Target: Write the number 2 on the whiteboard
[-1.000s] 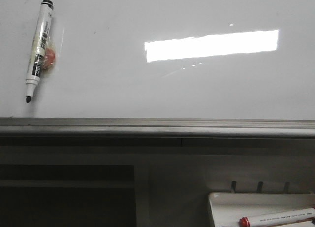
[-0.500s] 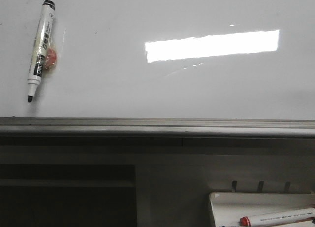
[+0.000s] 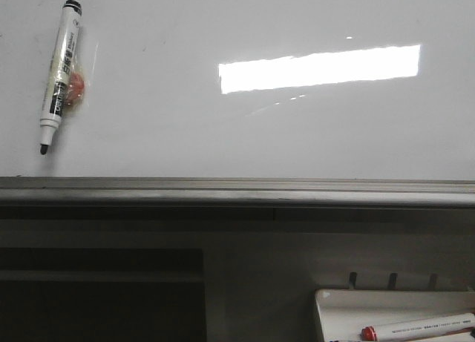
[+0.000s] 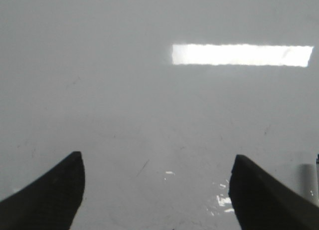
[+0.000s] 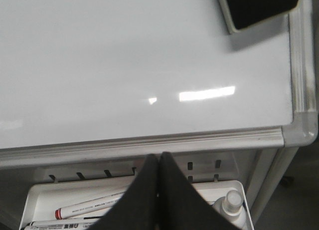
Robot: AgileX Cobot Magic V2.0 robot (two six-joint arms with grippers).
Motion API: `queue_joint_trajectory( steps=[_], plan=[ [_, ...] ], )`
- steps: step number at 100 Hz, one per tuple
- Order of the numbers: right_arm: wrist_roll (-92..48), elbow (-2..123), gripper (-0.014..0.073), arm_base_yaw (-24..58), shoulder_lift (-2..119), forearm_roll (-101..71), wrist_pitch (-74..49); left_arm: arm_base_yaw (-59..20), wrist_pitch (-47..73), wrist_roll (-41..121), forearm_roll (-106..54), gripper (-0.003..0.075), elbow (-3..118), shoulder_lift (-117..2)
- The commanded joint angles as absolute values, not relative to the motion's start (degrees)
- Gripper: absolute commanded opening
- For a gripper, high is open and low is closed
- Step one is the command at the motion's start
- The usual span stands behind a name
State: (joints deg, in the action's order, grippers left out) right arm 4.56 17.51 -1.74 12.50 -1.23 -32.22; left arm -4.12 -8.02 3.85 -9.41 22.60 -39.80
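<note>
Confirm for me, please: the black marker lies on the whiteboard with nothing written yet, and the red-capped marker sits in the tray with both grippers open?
Not quite. The right wrist view shows the right gripper shut, fingers pressed together above the tray. The left gripper is open. The black marker, blank whiteboard and red-capped marker are as stated.

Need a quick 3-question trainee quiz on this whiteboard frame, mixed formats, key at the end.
1. True or false: a 2 is already drawn on the whiteboard.
2. Which gripper has its jaws apart? A) left gripper B) right gripper
3. Fill in: the capped marker in the tray has a ___ cap.

Key:
1. False; the board is blank, the black marker lies uncapped on it.
2. A.
3. Red; see the red-capped marker.
</note>
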Motion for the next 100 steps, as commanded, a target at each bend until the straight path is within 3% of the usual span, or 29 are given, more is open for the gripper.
queue_joint_trajectory(
  steps=[1, 19, 55, 100],
  plan=[
    [4.64, 18.86, -0.006, -1.61, 13.51, -0.81, -26.88, -4.96, -14.4, 4.02, -8.29, 0.0448, 24.75, -41.28],
    [4.64, 18.86, -0.006, -1.61, 13.51, -0.81, -26.76, -12.11, -14.14, 4.02, -4.86, 0.0326, 24.75, -42.38],
    [4.64, 18.86, -0.006, -1.61, 13.51, -0.81, -26.76, -31.71, -9.33, 4.02, -11.31, 0.0321, 24.63, -42.79],
    [4.64, 18.86, -0.006, -1.61, 13.51, -0.81, -26.63, -34.05, -6.8, 4.02, -14.44, 0.0321, 24.63, -52.8]
  ],
)
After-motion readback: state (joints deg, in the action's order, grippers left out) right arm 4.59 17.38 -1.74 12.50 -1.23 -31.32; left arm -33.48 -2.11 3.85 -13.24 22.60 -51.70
